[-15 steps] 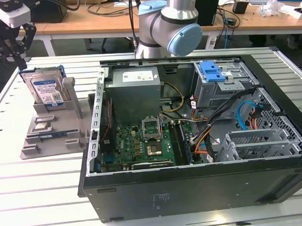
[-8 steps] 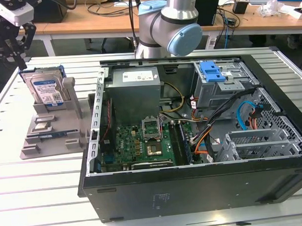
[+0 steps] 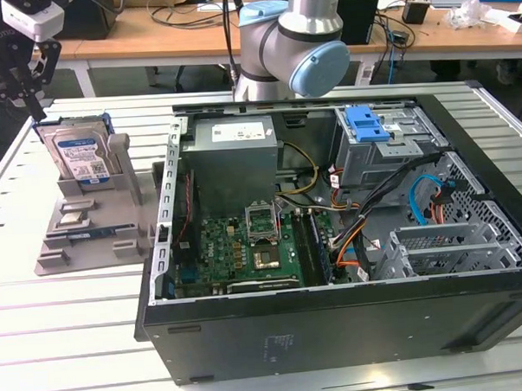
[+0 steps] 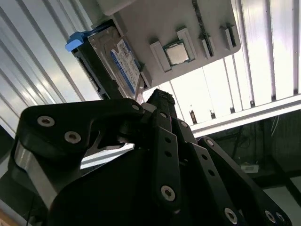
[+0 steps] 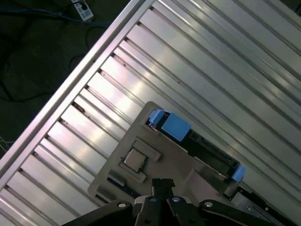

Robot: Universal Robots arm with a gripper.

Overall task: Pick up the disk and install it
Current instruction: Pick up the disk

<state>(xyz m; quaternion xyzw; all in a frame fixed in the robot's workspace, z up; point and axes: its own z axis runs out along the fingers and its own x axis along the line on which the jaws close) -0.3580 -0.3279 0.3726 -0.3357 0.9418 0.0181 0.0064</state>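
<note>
The disk (image 3: 82,156) stands on edge in the grey holder (image 3: 98,229) on the worktop (image 3: 41,326), and the gripper (image 3: 37,110), jaws pressed together and empty, hangs just above the disk's top edge, at its end toward the exterior view's left.

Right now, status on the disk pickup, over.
Gripper close above hard drive, not holding it. Drive upright in grey holder on slatted table. Open computer case on exterior view's right.
</note>
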